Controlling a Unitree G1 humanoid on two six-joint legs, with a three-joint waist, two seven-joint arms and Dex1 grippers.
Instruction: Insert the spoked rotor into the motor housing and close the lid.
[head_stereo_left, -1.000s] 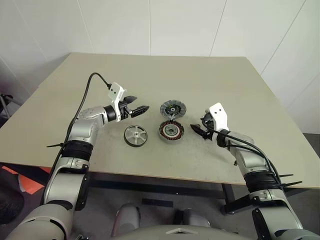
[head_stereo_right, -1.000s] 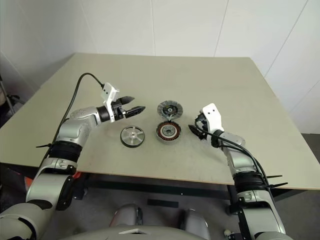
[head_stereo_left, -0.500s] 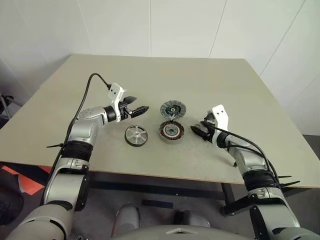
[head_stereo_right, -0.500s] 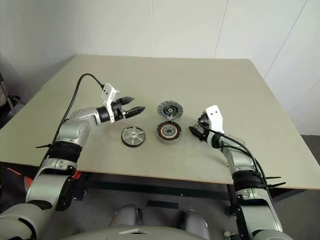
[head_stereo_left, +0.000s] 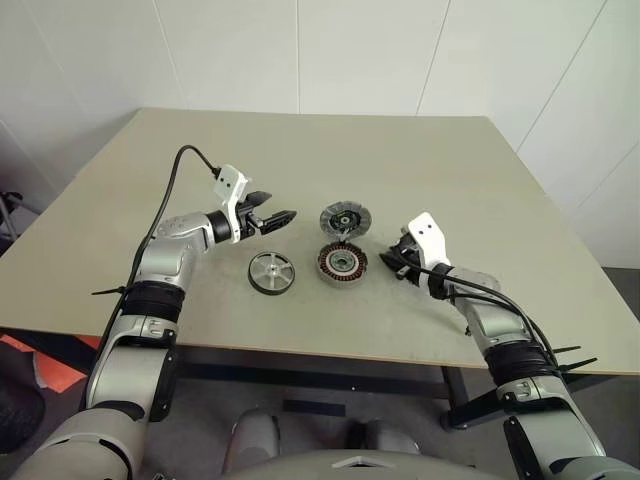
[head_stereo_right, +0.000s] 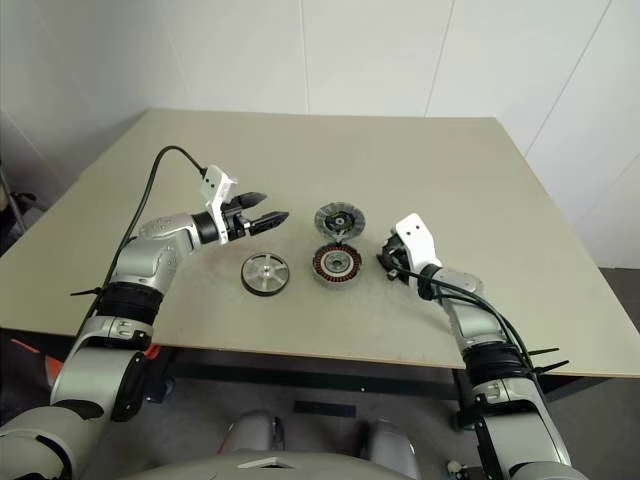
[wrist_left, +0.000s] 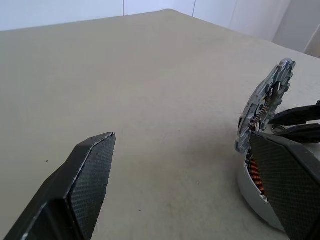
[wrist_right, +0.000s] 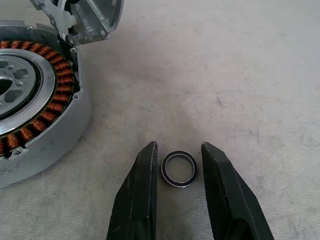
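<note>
a lab or workshop: bare beige table (head_stereo_left: 420, 150), white panelled walls (head_stereo_left: 300, 50).

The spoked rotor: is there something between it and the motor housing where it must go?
Nothing visible does. The spoked rotor lies flat on the table beside the motor housing, with bare tabletop between them. The lid stands open behind the housing, so the windings are uncovered.

Spoked rotor (head_stereo_left: 271, 272) flat, beside motor housing (head_stereo_left: 343, 263); lid (head_stereo_left: 345, 217) open.

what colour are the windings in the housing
Coppery orange windings, around a silvery centre of the housing; clearest in the right wrist view.
</note>
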